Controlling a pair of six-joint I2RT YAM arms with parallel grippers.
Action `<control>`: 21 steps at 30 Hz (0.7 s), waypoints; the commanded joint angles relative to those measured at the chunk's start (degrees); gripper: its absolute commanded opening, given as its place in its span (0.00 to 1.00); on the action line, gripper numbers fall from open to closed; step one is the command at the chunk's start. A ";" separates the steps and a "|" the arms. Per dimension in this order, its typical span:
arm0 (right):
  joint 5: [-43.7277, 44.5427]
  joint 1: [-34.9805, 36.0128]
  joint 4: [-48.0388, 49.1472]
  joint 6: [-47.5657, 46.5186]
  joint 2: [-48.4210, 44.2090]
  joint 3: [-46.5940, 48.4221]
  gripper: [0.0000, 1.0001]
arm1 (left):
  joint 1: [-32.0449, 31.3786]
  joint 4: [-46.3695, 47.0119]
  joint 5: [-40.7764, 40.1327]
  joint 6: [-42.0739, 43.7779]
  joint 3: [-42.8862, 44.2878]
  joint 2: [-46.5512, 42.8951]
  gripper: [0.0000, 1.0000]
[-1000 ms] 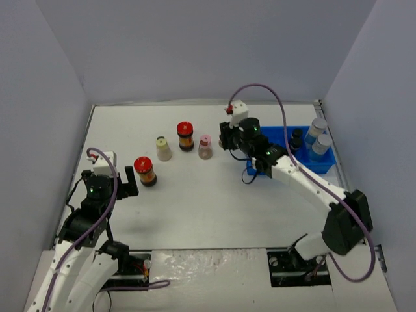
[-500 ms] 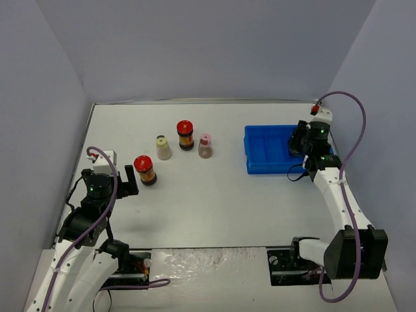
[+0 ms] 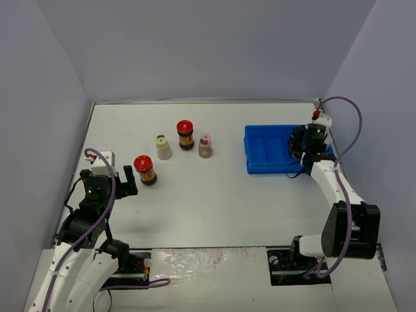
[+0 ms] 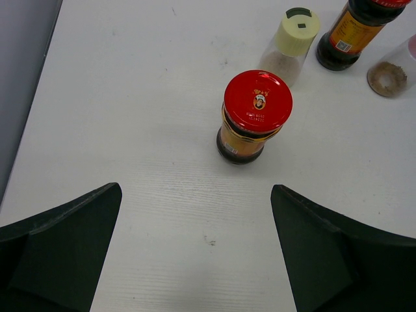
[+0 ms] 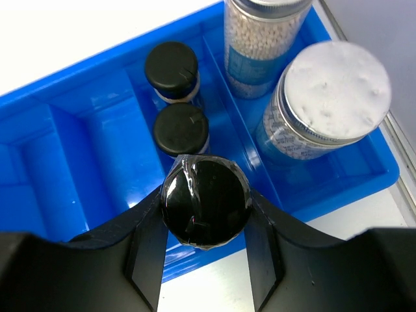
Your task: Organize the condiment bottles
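— Left pincer (image 4: 196, 187) first: its jaws stand wide apart with nothing between them, high over the bench (image 4: 117, 97).
— What does it face?
— A red-lidded jar (image 4: 257, 104), upright, straight ahead and a touch right of the gap's middle line, clear of both fingers. Beyond it stand a cream-capped jar (image 4: 292, 39), a second red-lidded jar (image 4: 354, 32) and a pink-capped jar (image 4: 390, 71), none of them touching.
— So a reach forward, nudged right, I'd judge. That arm is much the nearer to those four.
— Agreed. Further right, the tray (image 3: 260, 164) holds two black-capped jars (image 5: 181, 128) in its middle slot and two silver-lidded jars (image 5: 338, 91) in the slot beside it.
— And the right pincer (image 5: 205, 211)?
— Clamped on a third black-capped jar (image 5: 207, 192), upright, at the near end of that middle slot, in line with the other two. Whether it rests on the slot's floor I can't tell.
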 commanded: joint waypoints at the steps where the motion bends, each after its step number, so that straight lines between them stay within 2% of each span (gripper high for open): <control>1: 3.50 -0.34 6.58 1.05 0.91 -1.25 0.00 | 0.14 3.49 -0.52 0.55 1.36 0.11 0.97; 7: 3.20 -0.34 9.32 1.26 3.46 -4.30 0.00 | 0.14 3.66 -0.61 0.72 1.33 0.30 0.97; 12: 2.64 -0.34 11.45 1.63 5.12 -5.93 0.10 | 0.14 3.75 -0.44 0.72 1.31 0.41 0.97; 17: 2.63 -0.34 10.84 2.47 4.40 -6.82 0.41 | 0.14 3.66 -0.44 0.77 1.31 0.54 0.97; 21: 2.92 0.01 7.96 3.19 1.09 -5.92 0.63 | 0.14 3.59 -0.35 0.55 1.31 0.78 0.97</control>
